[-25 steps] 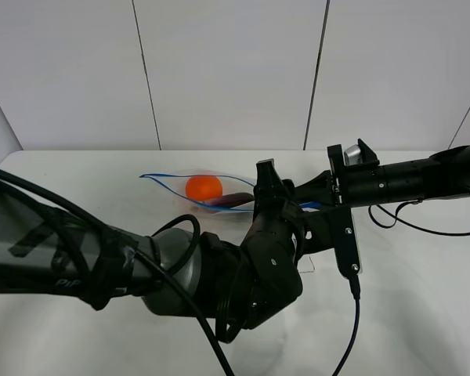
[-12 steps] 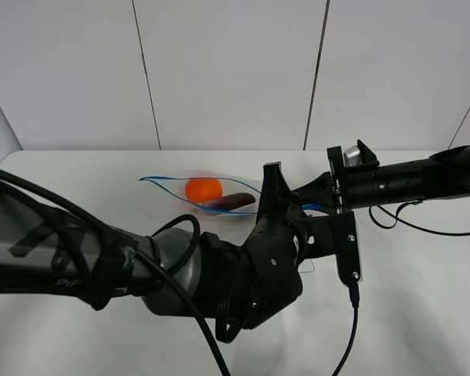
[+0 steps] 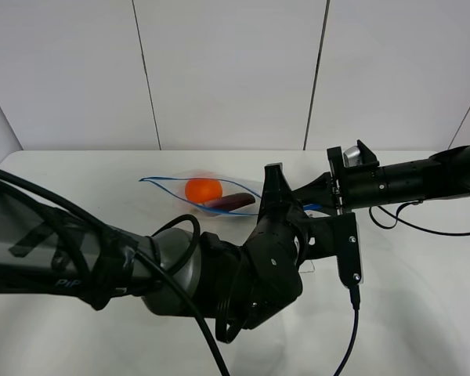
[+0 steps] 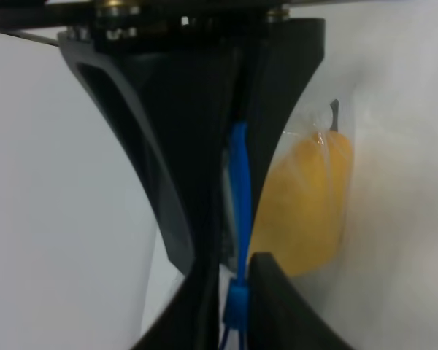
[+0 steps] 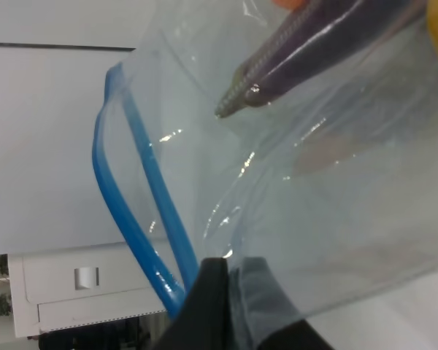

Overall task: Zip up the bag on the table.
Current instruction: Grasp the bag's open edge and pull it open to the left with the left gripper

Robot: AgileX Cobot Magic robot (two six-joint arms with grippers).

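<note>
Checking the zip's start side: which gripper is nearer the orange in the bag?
Right. The right gripper holds the bag just beyond the eggplant from the orange; the left gripper pinches the blue zipper strip, farther away.

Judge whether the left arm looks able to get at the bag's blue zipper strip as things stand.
Probably yes: the left gripper is shut on the blue zipper strip of the bag, next to the yellow pear; nothing stands between them.

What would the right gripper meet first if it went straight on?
The right gripper is shut on the bag; straight on lies more of its plastic, then probably the tip of the eggplant, though depth is unclear.
</note>
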